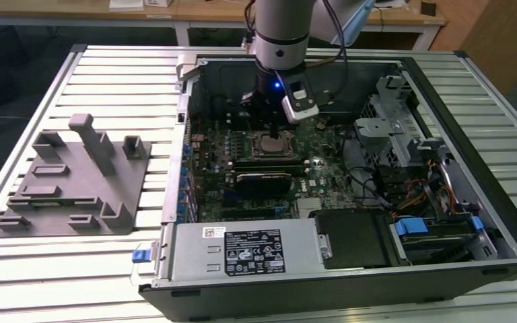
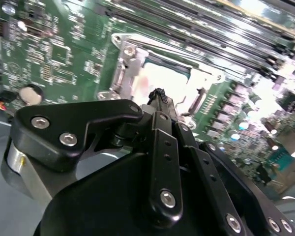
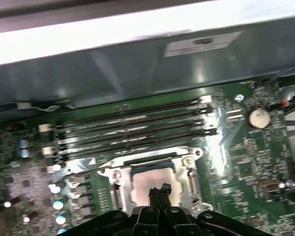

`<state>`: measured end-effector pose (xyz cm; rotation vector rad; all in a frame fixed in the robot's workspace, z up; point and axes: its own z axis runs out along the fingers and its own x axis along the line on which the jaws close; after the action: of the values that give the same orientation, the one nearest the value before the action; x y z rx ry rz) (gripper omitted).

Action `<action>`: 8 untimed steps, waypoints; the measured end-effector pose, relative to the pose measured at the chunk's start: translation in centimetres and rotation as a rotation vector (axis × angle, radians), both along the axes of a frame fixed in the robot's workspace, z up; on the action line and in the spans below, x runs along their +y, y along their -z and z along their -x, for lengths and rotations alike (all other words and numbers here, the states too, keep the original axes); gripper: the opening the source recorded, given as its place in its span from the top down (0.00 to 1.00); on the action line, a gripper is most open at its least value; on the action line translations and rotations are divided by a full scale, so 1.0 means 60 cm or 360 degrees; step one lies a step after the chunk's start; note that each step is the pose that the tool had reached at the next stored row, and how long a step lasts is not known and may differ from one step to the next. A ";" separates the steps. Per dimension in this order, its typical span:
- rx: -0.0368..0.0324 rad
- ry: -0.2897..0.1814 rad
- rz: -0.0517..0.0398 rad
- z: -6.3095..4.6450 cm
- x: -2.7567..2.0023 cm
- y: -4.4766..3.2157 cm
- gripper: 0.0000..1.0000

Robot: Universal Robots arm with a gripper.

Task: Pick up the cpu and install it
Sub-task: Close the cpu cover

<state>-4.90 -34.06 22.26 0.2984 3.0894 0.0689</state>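
Observation:
The cpu (image 3: 146, 183) lies flat inside the metal-framed socket (image 3: 187, 162) on the green motherboard, its pale silvery top showing in both wrist views. My gripper (image 3: 160, 189) hangs right over it with the two black fingertips pressed together and nothing between them. In the second wrist view the fingertips (image 2: 160, 94) sit at the edge of the cpu (image 2: 164, 78); whether they touch it I cannot tell. In the exterior view the gripper (image 1: 272, 131) stands inside the open computer case above the socket (image 1: 272, 146).
Memory slots (image 3: 132, 130) run beside the socket, with the case wall beyond them. A black block (image 1: 260, 182) sits next to the socket. The power supply (image 1: 240, 252) and drive cage (image 1: 393, 121) crowd the case. A grey plastic tray (image 1: 70, 182) lies at the exterior view's left.

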 end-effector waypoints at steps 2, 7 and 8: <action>0.0000 -0.0002 0.0006 -0.006 0.0000 0.000 0.89; 0.0000 -0.0023 0.0008 -0.006 -0.0009 0.000 0.89; 0.0000 -0.0030 0.0008 -0.006 -0.0018 0.000 0.89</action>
<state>-4.57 -34.16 22.23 0.2694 3.0921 0.0620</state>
